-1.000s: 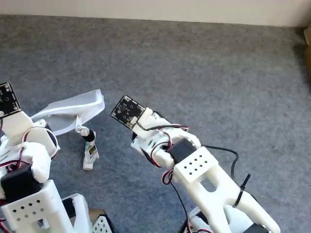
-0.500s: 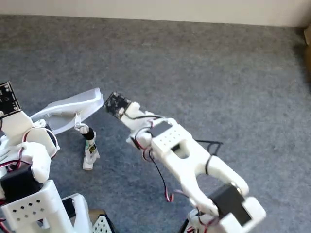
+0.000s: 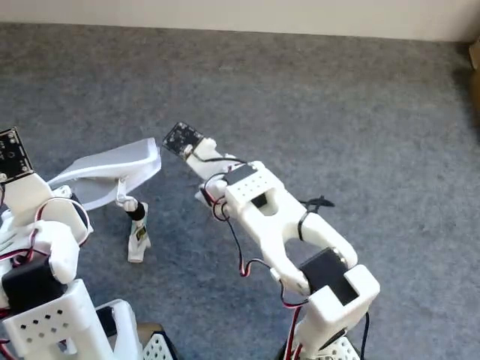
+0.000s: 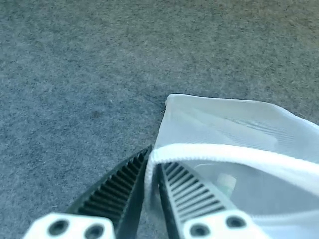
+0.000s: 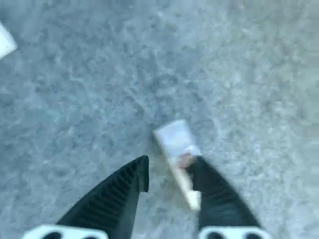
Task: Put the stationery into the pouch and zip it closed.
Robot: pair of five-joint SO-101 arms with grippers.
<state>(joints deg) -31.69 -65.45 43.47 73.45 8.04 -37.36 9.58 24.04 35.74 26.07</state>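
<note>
Two arms are working over a table (image 3: 352, 112) that is wearing a grey, carpet-like nap, mottled and a little scuffed in every view. A pale strip of wall (image 3: 240, 13) is running along the 12 o'clock edge, and a brown corner of something (image 3: 475, 71) is poking in at 3 o'clock.

The left arm (image 3: 45, 247) is standing at 8 o'clock. Its left pincer (image 4: 153, 167) is pressing together on the white rim of the pouch (image 3: 112, 166), ribbed pads on either side of the fabric. The pouch is translucent white mesh, hanging open at 9 o'clock, its far end drooping toward the nap.

A black-banded strap (image 3: 137, 234) is hanging from the pouch's rim at 6 o'clock of the pouch.

The right arm (image 3: 277, 225) is stretching from 5 o'clock toward the pouch's 3 o'clock end. The right pincer (image 5: 170, 167) is closing just above the nap, holding nothing. A small white block (image 5: 174, 139) is lying between its fingers, hard against one of them.
</note>
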